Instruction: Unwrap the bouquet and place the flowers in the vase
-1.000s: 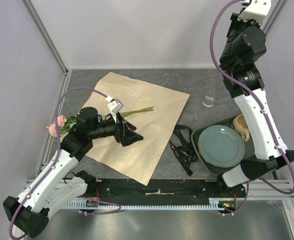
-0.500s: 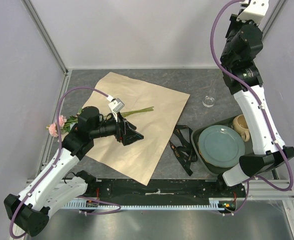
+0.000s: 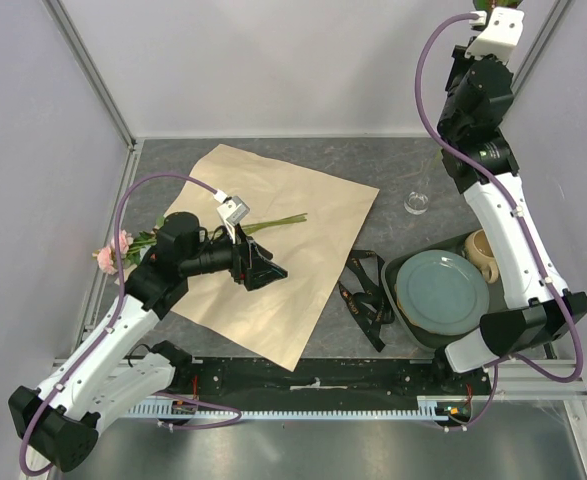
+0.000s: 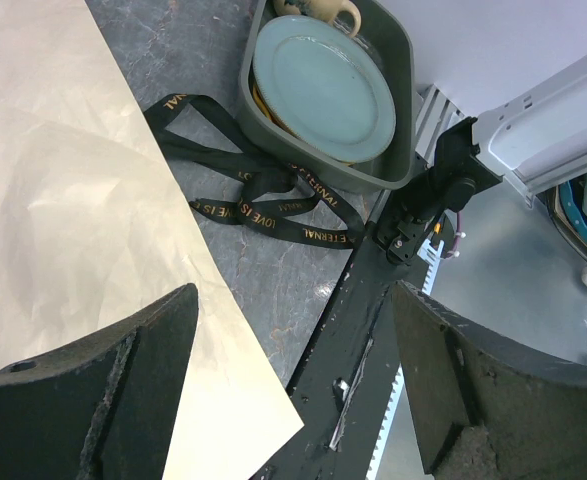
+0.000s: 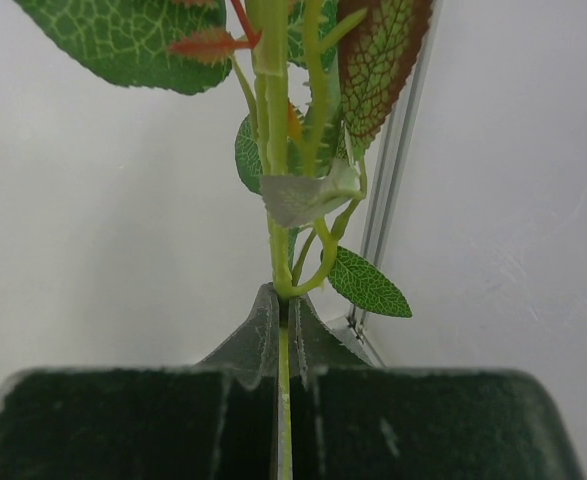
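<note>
The bouquet is undone: its kraft paper lies spread flat on the table. Some flowers rest at the paper's left edge, their green stems reaching across the sheet. My left gripper hovers open over the middle of the paper, nothing between its fingers. My right gripper is raised high at the back right, shut on a green leafy flower stem; in the top view it is cut off by the upper edge. The small clear vase stands on the table below the raised arm.
The black ribbon with gold lettering lies loose between the paper and a dark tray. The tray holds a blue-green plate and a beige mug. Walls close in at the back and both sides.
The right arm has moved a little lower toward the back with the stem still gripped. The left arm and the flowers on the paper have not moved.
</note>
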`<state>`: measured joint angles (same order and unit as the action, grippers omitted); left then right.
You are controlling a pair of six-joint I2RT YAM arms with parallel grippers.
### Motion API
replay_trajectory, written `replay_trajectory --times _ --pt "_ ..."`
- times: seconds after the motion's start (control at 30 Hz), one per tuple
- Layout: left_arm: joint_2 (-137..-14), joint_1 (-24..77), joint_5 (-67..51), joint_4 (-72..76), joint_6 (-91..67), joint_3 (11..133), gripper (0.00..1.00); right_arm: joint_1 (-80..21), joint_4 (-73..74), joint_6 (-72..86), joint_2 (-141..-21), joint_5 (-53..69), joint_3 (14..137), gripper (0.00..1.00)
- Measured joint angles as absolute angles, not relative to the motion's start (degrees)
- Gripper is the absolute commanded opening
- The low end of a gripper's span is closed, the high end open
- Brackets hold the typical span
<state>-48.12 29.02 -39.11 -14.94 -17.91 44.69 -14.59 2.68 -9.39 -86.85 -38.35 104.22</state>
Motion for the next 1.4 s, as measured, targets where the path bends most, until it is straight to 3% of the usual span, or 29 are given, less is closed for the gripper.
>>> replay_trajectory --times 0.47,1.4 --pt "-48.2 29.0 -39.1 -14.9 -17.9 44.7 0.86 -10.7 -2.9 -5.3 -83.8 -34.4 88.7 0.0" --pt "-48.5 29.0 -39.1 -14.9 -17.9 44.7 0.87 -9.1 -5.9 -1.6 -88.6 -30.9 82.9 0.03"
